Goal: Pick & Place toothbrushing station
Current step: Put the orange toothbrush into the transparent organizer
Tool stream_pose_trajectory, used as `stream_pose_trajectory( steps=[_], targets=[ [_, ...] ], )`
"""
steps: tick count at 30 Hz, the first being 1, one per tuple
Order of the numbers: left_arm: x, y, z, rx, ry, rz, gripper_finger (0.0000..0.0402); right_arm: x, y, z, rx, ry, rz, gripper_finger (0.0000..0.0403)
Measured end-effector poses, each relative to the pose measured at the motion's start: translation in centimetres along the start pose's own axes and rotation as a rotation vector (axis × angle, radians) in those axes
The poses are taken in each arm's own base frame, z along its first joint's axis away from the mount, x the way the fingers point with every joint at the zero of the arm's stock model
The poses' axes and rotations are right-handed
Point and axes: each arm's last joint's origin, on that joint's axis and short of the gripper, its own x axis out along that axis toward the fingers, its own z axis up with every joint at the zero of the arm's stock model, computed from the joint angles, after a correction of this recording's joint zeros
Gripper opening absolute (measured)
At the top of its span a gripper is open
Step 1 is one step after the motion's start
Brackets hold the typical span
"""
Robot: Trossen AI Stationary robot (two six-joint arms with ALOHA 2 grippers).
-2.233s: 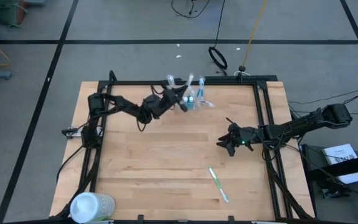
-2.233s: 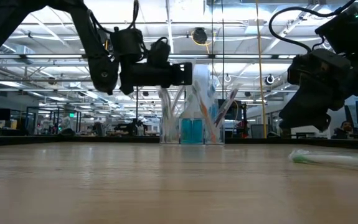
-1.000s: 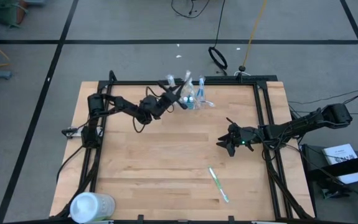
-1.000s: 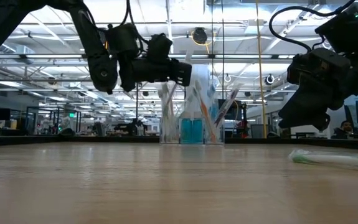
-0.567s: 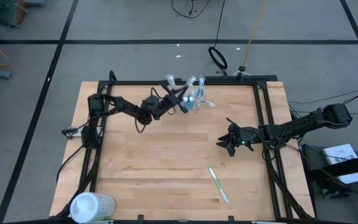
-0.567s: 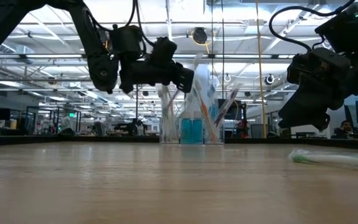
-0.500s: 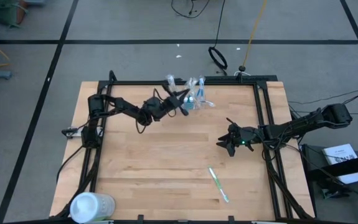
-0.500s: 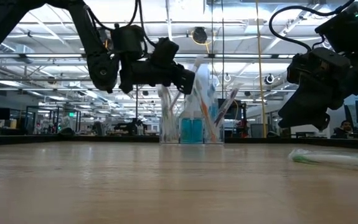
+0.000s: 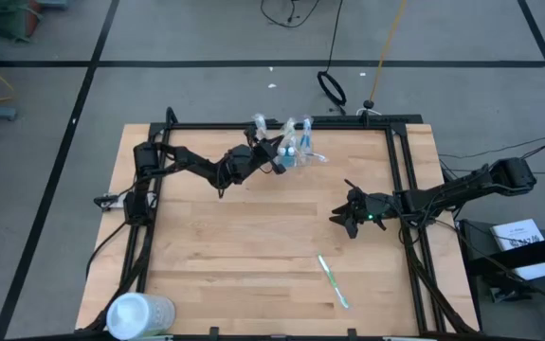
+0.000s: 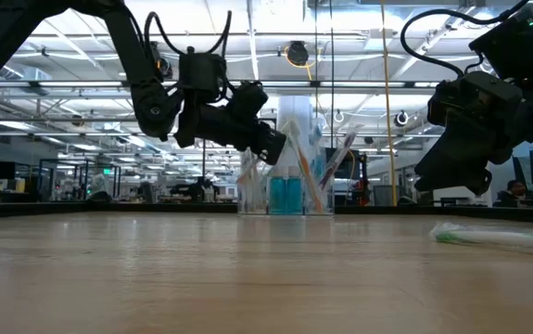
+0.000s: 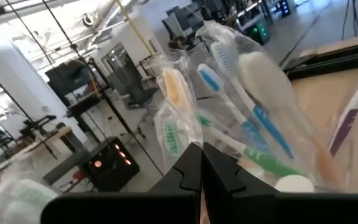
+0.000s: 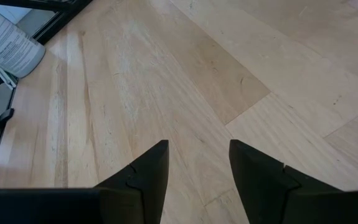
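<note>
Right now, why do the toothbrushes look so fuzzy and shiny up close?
Left wrist view: the wrapped white, blue and green toothbrushes sit very near the lens, so they blur, and their clear wrappers glare. Low view: bright ceiling lights backlight the clear plastic cup.

No text, label, brand or number can be read anywhere.

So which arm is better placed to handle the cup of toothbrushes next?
The left one, probably. The left gripper is right at the cup, fingers closed among the toothbrushes. The right gripper hangs open over bare table, well away from it.
</note>
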Motion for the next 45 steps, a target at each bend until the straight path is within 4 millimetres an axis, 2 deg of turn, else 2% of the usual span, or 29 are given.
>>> stream_pose_trajectory(
  steps=[3, 9, 16, 21, 27, 31, 36, 45],
  targets=[
    [0.0, 0.3, 0.5, -0.01, -0.046, 0.03, 0.0001, 0.0, 0.0, 0.0, 0.0, 0.0, 0.0, 0.016],
    [-0.6, 1.4, 2.8, -0.104, -0.29, 0.109, 0.0001, 0.0, 0.0, 0.0, 0.0, 0.0, 0.0, 0.016],
    [-0.2, 2.2, 2.4, -0.102, -0.315, 0.087, 0.0, 0.0, 0.0, 0.0, 0.0, 0.0, 0.0, 0.016],
    [-0.2, 1.9, 2.4, -0.07, -0.331, 0.04, 0.0, 0.0, 0.0, 0.0, 0.0, 0.0, 0.0, 0.016],
    [-0.3, 0.9, 2.2, -0.081, -0.28, -0.027, 0.0, 0.0, 0.0, 0.0, 0.0, 0.0, 0.0, 0.016],
    [0.1, 1.1, 1.4, -0.094, -0.205, -0.016, 0.0, 0.0, 0.0, 0.0, 0.0, 0.0, 0.0, 0.016],
    [0.5, 1.4, 1.4, -0.113, -0.199, -0.008, 0.0, 0.0, 0.0, 0.0, 0.0, 0.0, 0.0, 0.016],
    [2.7, 0.5, 2.4, -0.065, -0.034, -0.063, 0.0, 0.0, 0.0, 0.0, 0.006, 0.0, 0.0, 0.016]
  ],
)
